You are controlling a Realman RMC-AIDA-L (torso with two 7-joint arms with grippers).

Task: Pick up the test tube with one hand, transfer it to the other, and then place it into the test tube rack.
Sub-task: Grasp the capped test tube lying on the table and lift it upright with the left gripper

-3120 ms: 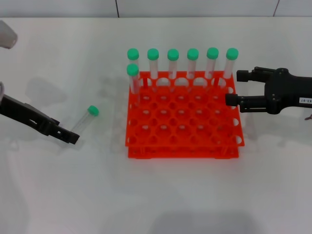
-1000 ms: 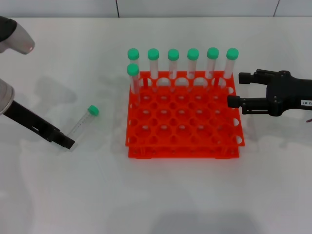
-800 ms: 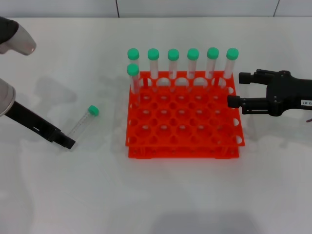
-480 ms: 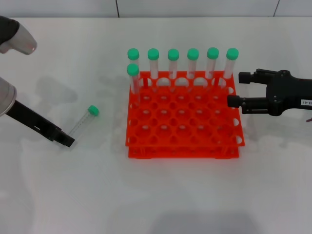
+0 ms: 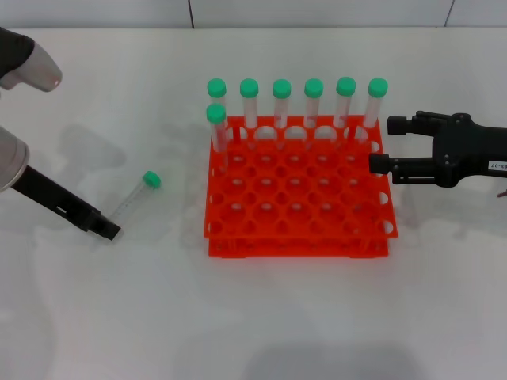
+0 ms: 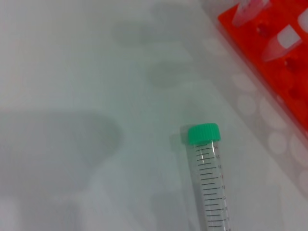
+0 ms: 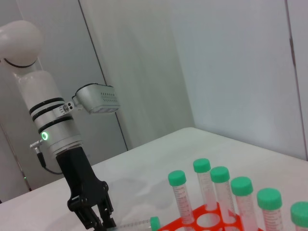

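The test tube (image 5: pixel 133 198) lies on the bench (image 5: pixel 119 301), left of the test tube rack (image 5: pixel 297 198). The left tool (image 5: pixel 109 230) is at its base; its grip cannot be told. The right tool (image 5: pixel 380 144) hovers open, empty, beside the rack.

test tube (image 6: pixel 208 183) lying flat, rack (image 6: pixel 269 57) — beside

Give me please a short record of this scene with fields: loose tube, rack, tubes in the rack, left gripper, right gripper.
loose tube: the test tube lies on its side on the white table, left of the rack, green cap toward the rack
rack: the test tube rack, orange-red, mid-table
tubes in the rack: seven green-capped tubes upright, six in the far row, one in front of its left end
left gripper: low at the loose tube's bottom end
right gripper: at the rack's right side, jaws open, holding nothing
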